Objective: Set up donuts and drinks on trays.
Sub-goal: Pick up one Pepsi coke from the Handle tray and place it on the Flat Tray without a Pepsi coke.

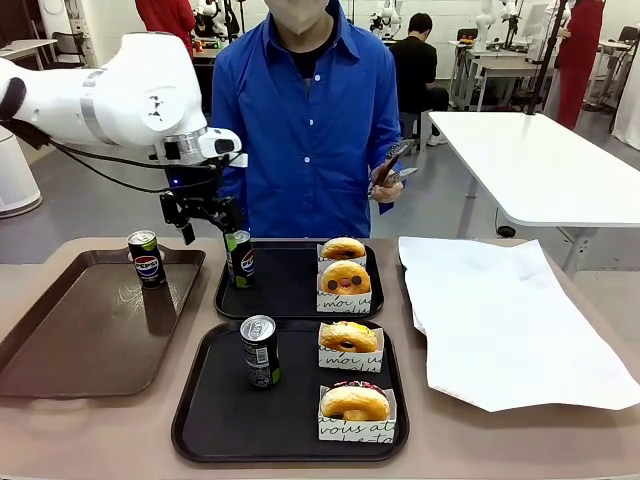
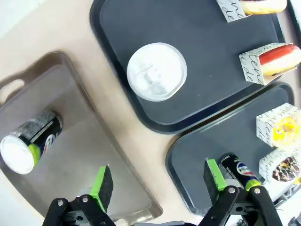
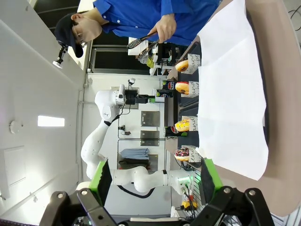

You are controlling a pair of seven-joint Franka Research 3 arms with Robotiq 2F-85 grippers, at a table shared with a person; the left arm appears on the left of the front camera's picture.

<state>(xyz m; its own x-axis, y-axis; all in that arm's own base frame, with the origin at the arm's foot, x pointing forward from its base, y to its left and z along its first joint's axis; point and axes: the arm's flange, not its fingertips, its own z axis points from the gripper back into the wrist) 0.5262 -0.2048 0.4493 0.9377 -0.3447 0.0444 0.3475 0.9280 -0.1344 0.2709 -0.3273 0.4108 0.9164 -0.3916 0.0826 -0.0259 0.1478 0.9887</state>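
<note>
**Claw above the far tray's can**

The left claw [image 1: 205, 222] hangs with fingers apart and empty just above the can [image 1: 239, 258] at the left edge of the far black tray [image 1: 285, 285]. The right claw [image 3: 153, 181] is also spread, holding nothing, off to the side of the white paper sheet [image 1: 510, 320].

Each square, raised-rim tray carries one slim can and two glazed ring donuts in white paper holders; the near tray [image 1: 220, 410] holds a silver-topped can [image 1: 260, 351]. A third can [image 1: 147, 258] stands on the brown tray [image 1: 80, 325].

Risk, as I judge it: the tall, smooth metal cans tip easily, so a finger brushing the far can could knock it over the rim onto the worktop [image 1: 100, 440].
</note>
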